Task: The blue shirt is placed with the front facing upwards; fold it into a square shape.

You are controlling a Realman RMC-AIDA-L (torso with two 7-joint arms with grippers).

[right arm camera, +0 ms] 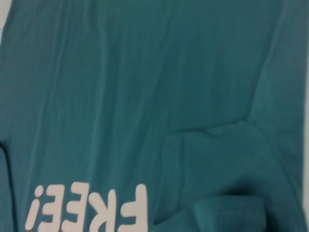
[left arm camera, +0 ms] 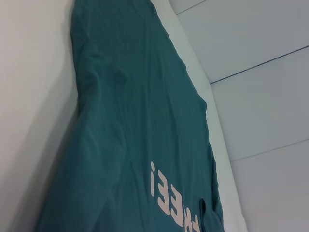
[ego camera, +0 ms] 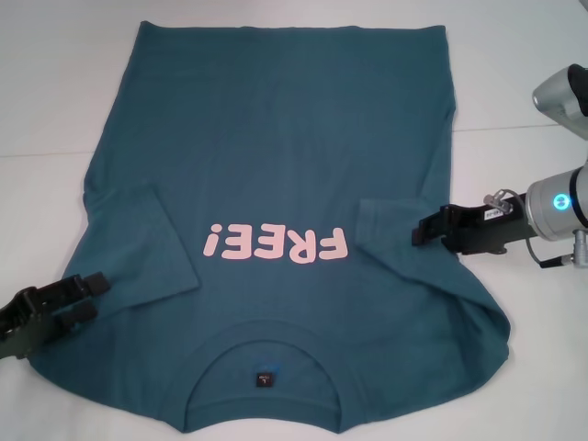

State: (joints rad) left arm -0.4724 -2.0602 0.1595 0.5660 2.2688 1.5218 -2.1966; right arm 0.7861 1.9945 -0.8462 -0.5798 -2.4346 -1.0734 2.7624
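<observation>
- White tabletop (ego camera: pixel 55 110) is lying bare around the garment, with a thin seam line running across it on the far right.
- Teal-blue cotton, the blue shirt (ego camera: pixel 285 156) is lying front up, collar nearest the robot, hem far, pink "FREE!" print (ego camera: pixel 276 245) reading upside down, both sleeves folded inward.
- Left gripper (ego camera: pixel 87 296) is sitting at the shirt's near-left sleeve edge, fingers slightly apart.
- Right gripper (ego camera: pixel 424 228) is resting over the folded right sleeve; whether it is gripping cloth cannot be told.

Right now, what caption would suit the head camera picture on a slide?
Blue shirt lies front up on the white table, sleeves folded inward, left gripper and right gripper at its sides.
</observation>
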